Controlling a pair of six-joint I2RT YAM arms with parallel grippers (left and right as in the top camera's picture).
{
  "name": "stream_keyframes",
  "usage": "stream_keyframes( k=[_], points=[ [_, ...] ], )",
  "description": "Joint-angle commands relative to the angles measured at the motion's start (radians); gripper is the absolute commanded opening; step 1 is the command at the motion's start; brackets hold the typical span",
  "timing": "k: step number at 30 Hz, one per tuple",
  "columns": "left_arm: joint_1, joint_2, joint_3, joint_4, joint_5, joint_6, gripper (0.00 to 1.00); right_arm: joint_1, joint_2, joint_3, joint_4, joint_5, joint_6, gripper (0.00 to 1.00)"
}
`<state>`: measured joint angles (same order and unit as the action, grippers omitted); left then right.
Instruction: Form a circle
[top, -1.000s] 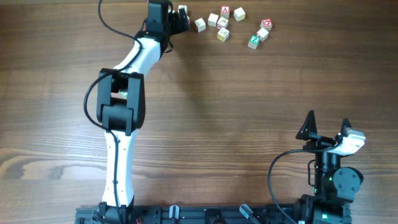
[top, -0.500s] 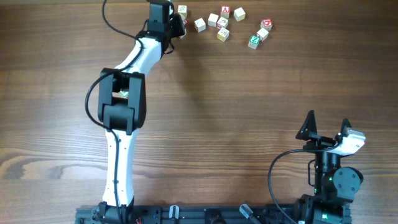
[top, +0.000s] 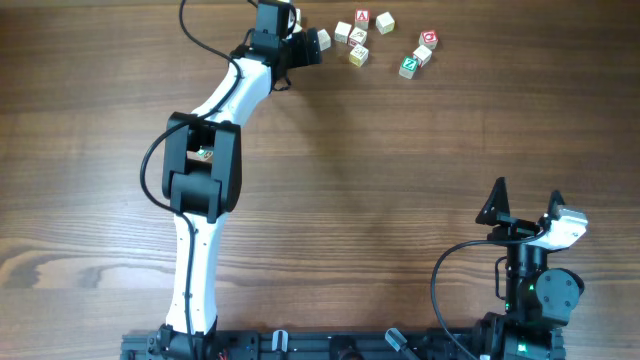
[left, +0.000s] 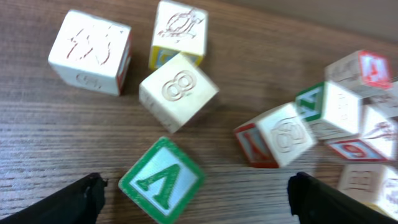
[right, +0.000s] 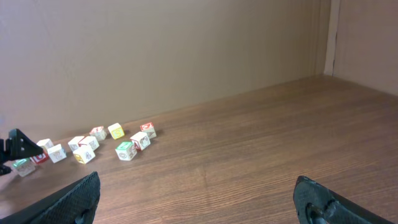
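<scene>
Overhead: left gripper (top: 310, 46) released, tips just beside the nearest of the cubes (top: 358, 38), which lie in a loose scatter ahead of it, forming no ring; right gripper (top: 525, 205) released, well apart from them. Left wrist: jaws wide; green cube (left: 161, 180) between the tips, nearer one of them, clear of both; other cubes ahead. Right wrist: jaws wide, nothing between them; cubes far ahead, to the left.

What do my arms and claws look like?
The left arm has white links, boxy black joints and a looping black cable, ending in a black left claw. The right arm is black with a small green light, a white wrist module, and a right claw of pointed black fingers.
</scene>
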<state>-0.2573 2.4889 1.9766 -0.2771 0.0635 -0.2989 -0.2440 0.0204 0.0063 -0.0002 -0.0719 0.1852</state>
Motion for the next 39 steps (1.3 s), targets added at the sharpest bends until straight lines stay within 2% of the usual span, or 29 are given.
stream_keyframes(
  k=[1, 3, 4, 6, 8, 13, 17, 20, 23, 24, 28, 30, 34, 37, 39],
  points=[
    [0.015, 0.038, -0.009, 0.011, -0.089, 0.004, 0.89, -0.004, -0.006, -0.001, 0.003, -0.012, 0.008, 1.00],
    [0.021, 0.039, -0.009, 0.011, -0.091, 0.004, 0.89, -0.004, -0.006, -0.001, 0.003, -0.011, 0.008, 1.00],
    [0.022, 0.043, -0.009, 0.011, -0.091, 0.004, 0.86, -0.004, -0.006, -0.001, 0.003, -0.012, 0.008, 1.00],
    [0.022, 0.057, -0.009, 0.017, -0.090, 0.004, 0.67, -0.004, -0.006, -0.001, 0.003, -0.011, 0.008, 1.00],
    [0.021, 0.077, -0.009, 0.026, -0.087, 0.004, 0.59, -0.004, -0.006, -0.001, 0.003, -0.012, 0.008, 1.00],
    [0.019, 0.072, -0.006, 0.033, -0.083, 0.004, 0.29, -0.004, -0.006, -0.001, 0.003, -0.011, 0.008, 1.00],
    [0.019, -0.006, -0.006, -0.011, -0.083, 0.004, 0.28, -0.004, -0.006, -0.001, 0.003, -0.011, 0.008, 1.00],
    [0.019, -0.120, -0.006, -0.138, -0.083, 0.004, 0.28, -0.004, -0.006, -0.001, 0.003, -0.011, 0.008, 1.00],
    [0.019, -0.258, -0.006, -0.362, -0.083, -0.008, 0.28, -0.004, -0.006, -0.001, 0.003, -0.012, 0.008, 1.00],
    [0.019, -0.318, -0.006, -0.483, -0.083, -0.037, 0.28, -0.004, -0.006, -0.001, 0.003, -0.011, 0.008, 1.00],
    [0.019, -0.421, -0.006, -0.851, -0.085, -0.080, 0.21, -0.004, -0.006, -0.001, 0.003, -0.011, 0.008, 1.00],
    [0.019, -0.420, -0.016, -0.921, -0.087, -0.113, 0.17, -0.004, -0.006, -0.001, 0.003, -0.012, 0.008, 1.00],
    [0.019, -0.420, -0.180, -0.838, -0.112, -0.130, 0.15, -0.004, -0.006, -0.001, 0.003, -0.011, 0.008, 1.00],
    [0.029, -0.420, -0.400, -0.672, -0.166, -0.208, 0.10, -0.004, -0.006, -0.001, 0.003, -0.011, 0.008, 1.00],
    [0.031, -0.420, -0.483, -0.571, -0.171, -0.207, 0.10, -0.004, -0.006, -0.001, 0.003, -0.011, 0.008, 1.00]
  ],
)
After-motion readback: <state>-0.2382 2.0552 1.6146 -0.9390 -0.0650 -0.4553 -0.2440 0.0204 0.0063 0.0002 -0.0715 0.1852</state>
